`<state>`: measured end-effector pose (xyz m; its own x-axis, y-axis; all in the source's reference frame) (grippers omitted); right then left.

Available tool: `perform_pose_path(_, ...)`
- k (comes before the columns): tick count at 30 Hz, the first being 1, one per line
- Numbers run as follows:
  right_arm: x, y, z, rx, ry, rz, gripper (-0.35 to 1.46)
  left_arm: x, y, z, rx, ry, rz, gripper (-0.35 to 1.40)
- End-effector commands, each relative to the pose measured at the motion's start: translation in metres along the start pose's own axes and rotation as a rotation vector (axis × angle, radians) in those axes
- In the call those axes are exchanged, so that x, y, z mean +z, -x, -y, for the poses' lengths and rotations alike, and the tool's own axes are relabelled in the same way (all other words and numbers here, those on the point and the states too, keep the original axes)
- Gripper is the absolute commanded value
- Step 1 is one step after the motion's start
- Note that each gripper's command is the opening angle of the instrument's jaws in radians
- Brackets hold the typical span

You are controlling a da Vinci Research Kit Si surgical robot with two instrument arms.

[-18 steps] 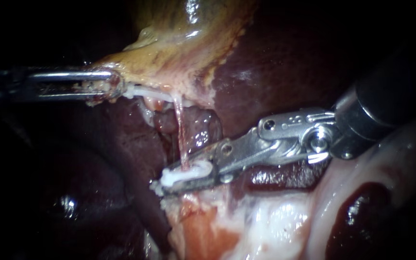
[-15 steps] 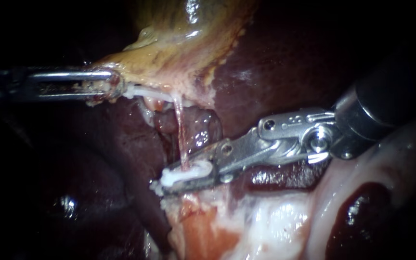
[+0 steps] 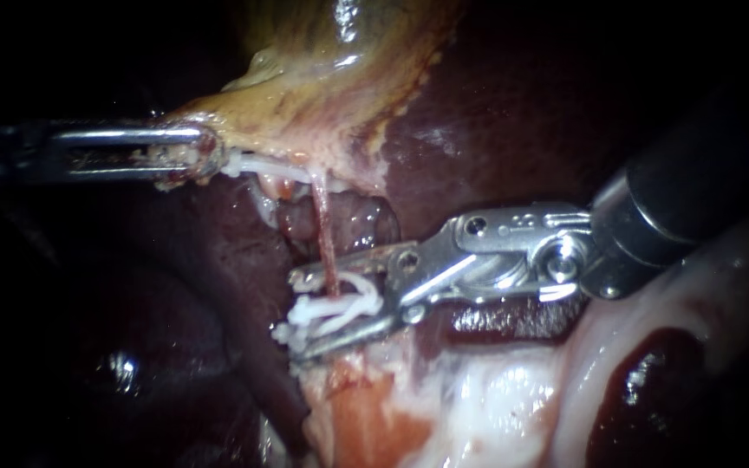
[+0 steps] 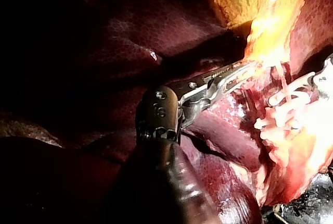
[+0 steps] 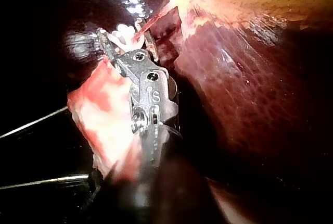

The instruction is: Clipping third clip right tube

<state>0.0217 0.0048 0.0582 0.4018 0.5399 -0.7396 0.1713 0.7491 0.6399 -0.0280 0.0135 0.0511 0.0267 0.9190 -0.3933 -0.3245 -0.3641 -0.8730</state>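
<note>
1. Endoscope view: right instrument (image 3: 298, 314), jaws spread wide, straddles the clips (image 3: 335, 305) on the tube (image 3: 326, 243) and still holds an open, unlocked clip around it.
2. Left instrument (image 3: 201, 154), jaws closed on the gallbladder (image 3: 305, 95) at its lower edge.
3. Tube runs taut from that edge down across the liver (image 3: 496, 104).
4. Advice: close the open jaws to lock the clip, with the tension held steady.
5. Count: two instruments, one tube. The clips are bunched, at least two; a third is uncertain.
</note>
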Motion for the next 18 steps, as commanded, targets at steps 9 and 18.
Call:
perform_pose_path(9,-0.0018,0.0009,-0.0010,0.116,-0.023,-0.077,0.50,-0.0001,0.0000,0.0000,0.000,0.001,0.001,-0.35)
perform_pose_path(18,-0.0026,-0.0002,-0.0016,0.164,-0.037,-0.133,0.50,-0.0001,0.0000,0.0000,0.000,0.001,0.001,-0.35)
